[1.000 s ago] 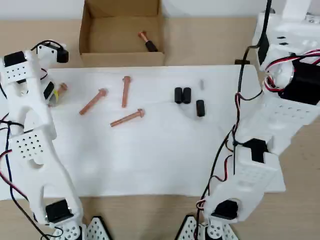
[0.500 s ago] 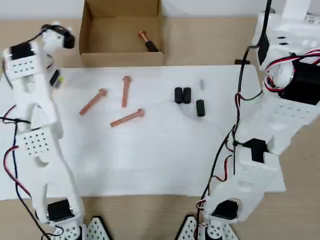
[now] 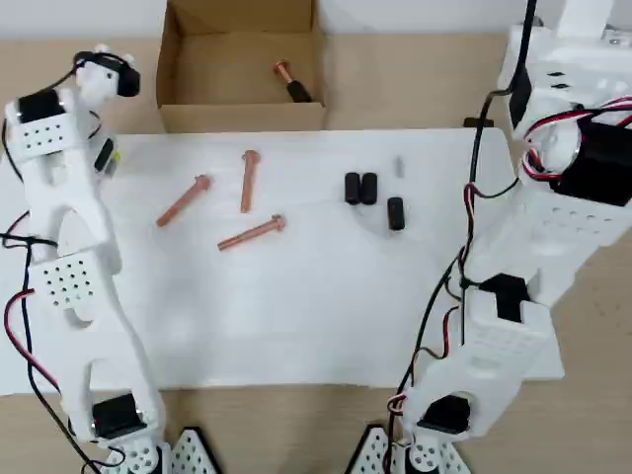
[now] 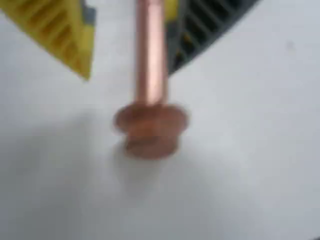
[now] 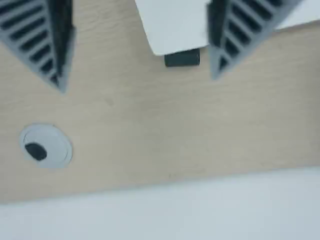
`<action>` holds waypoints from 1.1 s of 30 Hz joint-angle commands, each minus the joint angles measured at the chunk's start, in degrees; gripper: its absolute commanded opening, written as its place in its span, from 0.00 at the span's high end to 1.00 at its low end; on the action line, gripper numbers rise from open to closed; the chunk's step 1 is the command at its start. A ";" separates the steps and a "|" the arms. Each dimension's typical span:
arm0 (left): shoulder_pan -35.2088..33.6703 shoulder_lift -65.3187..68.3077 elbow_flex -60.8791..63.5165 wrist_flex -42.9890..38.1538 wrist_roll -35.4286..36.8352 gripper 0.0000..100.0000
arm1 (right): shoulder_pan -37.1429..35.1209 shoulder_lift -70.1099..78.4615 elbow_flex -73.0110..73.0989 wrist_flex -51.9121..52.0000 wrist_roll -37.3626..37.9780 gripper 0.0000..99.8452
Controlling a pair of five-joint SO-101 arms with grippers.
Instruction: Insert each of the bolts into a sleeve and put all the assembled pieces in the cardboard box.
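- We see the left jaws open around a copper bolt (image 4: 150, 131). Its shank is between them, with a yellow finger (image 4: 65, 35) on one side and a dark one (image 4: 210, 25) on the other. The flanged head points away from the jaws and is over the white sheet (image 3: 296, 316).
- From above, the left arm (image 3: 59, 197) stands along the sheet's left edge. Its wrist is up by the far left corner, near the cardboard box (image 3: 178, 69) but not over it.
- Three other bolts (image 3: 252, 233) lie on the left half of the sheet, none touching another.
- Three black sleeves (image 3: 369, 188) lie right of centre. Two are side by side, and the third is just beside them (a little nearer the arms' bases).
- Inside the box lies one assembled piece (image 3: 292, 84), its copper head sticking out of a black sleeve.
- The right jaws are released and spread wide over the bare wooden worktop (image 5: 150, 130).
- Between them, farther off, we make out a corner of the sheet. A small black piece (image 5: 182, 58) lies at its edge (we cannot tell what it is).
- The right arm (image 3: 533, 296) is folded up at the sheet's right side, well apart from the sleeves.
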 commanded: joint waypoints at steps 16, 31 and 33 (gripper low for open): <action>-1.05 4.18 -4.13 -5.10 0.35 0.89 | -1.71 -2.77 2.33 0.88 0.09 0.78; 2.11 5.93 -21.54 5.54 2.90 0.89 | -1.71 -2.42 2.86 0.88 0.09 0.78; 2.90 6.29 -27.16 11.08 0.35 0.89 | -1.71 -2.42 2.86 0.88 0.09 0.78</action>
